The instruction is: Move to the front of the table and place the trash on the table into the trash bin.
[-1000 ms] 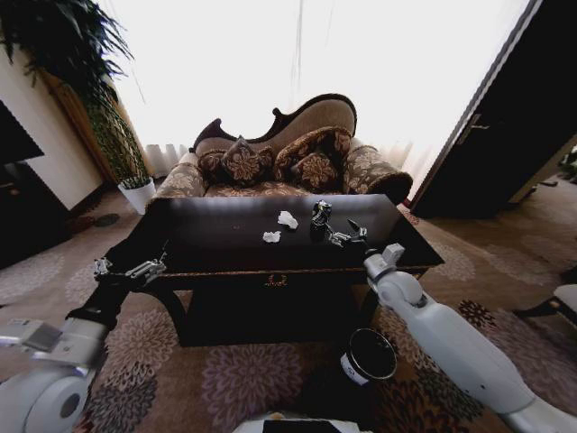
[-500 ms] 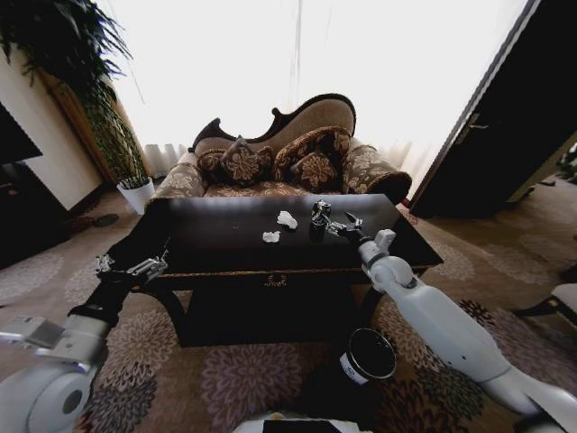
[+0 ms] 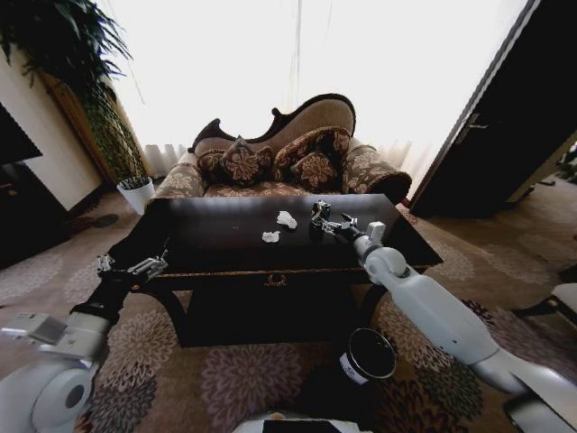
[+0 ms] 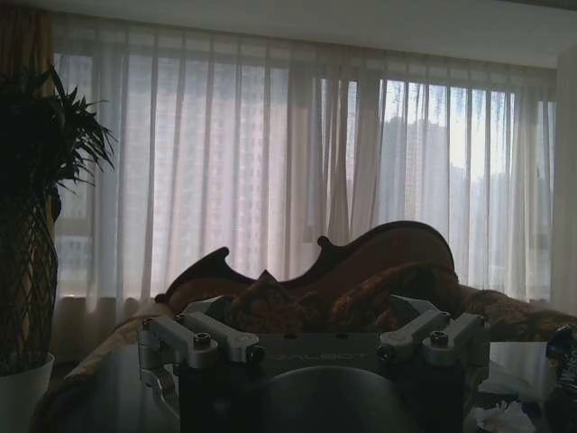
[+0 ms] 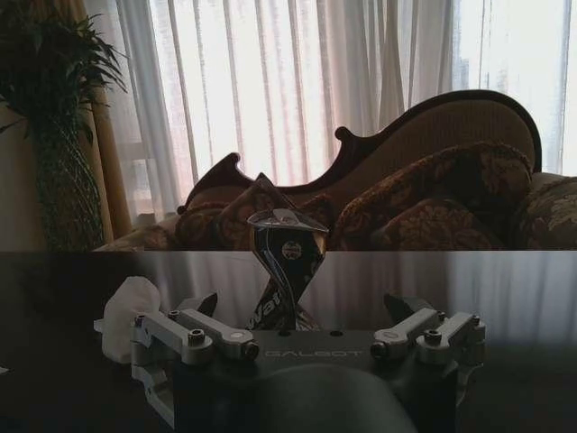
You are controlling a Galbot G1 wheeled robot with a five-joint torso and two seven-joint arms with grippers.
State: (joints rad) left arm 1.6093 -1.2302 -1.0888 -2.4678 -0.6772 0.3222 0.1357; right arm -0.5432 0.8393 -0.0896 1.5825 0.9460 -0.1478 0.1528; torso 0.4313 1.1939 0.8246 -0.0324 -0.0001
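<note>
right hand lined up on the crushed can

the crushed can (image 5: 287, 271) stands upright on the dark worktop (image 3: 225, 239), dead centre between the spread fingers (image 5: 207, 329) of the right hand (image 3: 332, 225), not yet touched. two white paper wads (image 3: 287, 219) lie just beside it, toward the robot's left. the left hand (image 3: 131, 268) hovers at the worktop's near left corner, also spread. down on the carpet, the trash bin (image 3: 368, 355) sits in front of the worktop, under the right arm.
</note>
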